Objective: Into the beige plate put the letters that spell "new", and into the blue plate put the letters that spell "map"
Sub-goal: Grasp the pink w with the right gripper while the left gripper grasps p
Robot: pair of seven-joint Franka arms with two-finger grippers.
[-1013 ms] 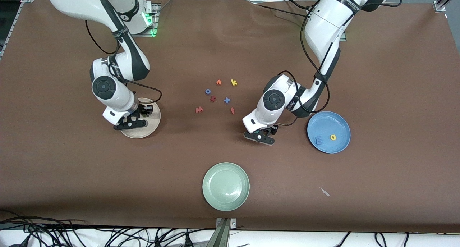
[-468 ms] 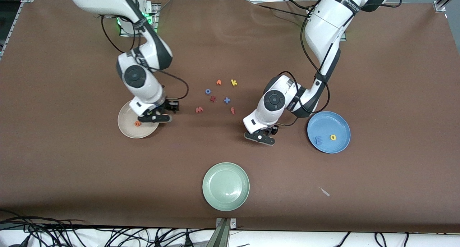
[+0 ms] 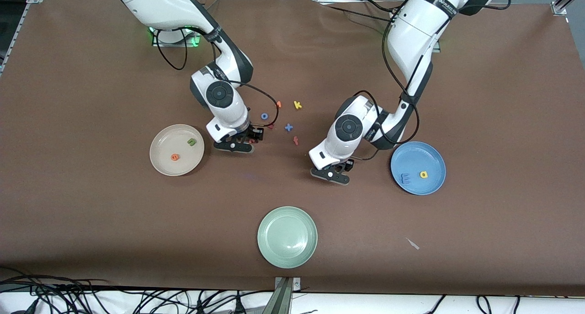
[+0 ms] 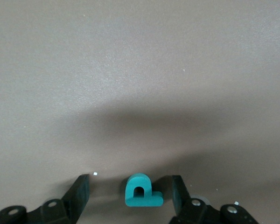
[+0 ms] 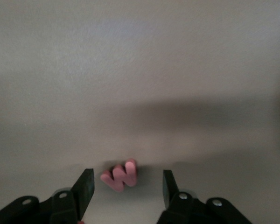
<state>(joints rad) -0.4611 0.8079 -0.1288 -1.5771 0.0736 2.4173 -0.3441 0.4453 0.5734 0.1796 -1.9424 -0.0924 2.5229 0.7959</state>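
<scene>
Status check. Beige plate (image 3: 161, 164) holds two of three: orange e (image 3: 174, 157) and green n (image 3: 192, 142), lying apart from each other. Blue plate (image 3: 432, 186) also has two of three: blue m (image 3: 405, 178) and yellow a (image 3: 424, 174).

Left to do: the w and the p.

Right gripper (image 3: 238, 144) is low over the table, between the beige plate and the loose letter cluster. Right wrist view shows its fingers (image 5: 85, 186) spread wide with the pink w (image 5: 120, 175) lying on the cloth between them, not pinched. Looks like the pick is next.

Left gripper (image 3: 332, 173) is low over the table, between the cluster and the blue plate. Left wrist view: fingers (image 4: 81, 192) apart, teal p (image 4: 141, 191) lying between them on the cloth, gaps on both sides, so no grip there either.

Distractors on the table: yellow k (image 3: 297, 105), blue o (image 3: 264, 116), blue x (image 3: 289, 127), orange-red f (image 3: 295, 141), plus an orange piece (image 3: 278, 104) beside the k that I can't read. Pale green plate (image 3: 287, 236) has nothing in it.

My call: roughly two thirds done; each arm needs one grasp, one carry, one drop. Both letters are tiny, so closing slightly off-centre could flick them away.
</scene>
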